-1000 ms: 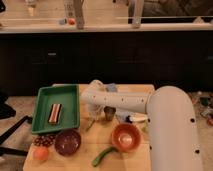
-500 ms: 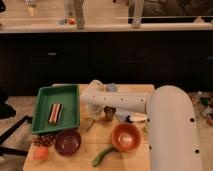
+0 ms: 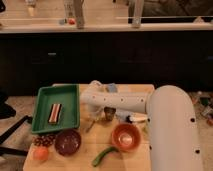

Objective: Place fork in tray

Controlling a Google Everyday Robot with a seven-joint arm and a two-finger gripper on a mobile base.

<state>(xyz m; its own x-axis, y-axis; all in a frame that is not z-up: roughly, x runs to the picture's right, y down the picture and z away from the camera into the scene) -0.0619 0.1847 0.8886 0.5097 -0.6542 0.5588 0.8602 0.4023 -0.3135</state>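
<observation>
Gripper (image 3: 108,115) hangs just beside the slender silver metal fork (image 3: 91,125), right of the shallow rectangular green plastic tray (image 3: 56,89); its state cannot be told.

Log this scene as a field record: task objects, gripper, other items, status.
fork: small slender silver metal fork, on the wooden table just right of the tray, outside it
tray: large shallow rectangular green plastic tray, holding one striped block
gripper: gripper, under the white arm, above the table, at the fork's back end
others: round maroon bowl; round orange bowl; green chili pepper
status: fork not yet in tray
</observation>
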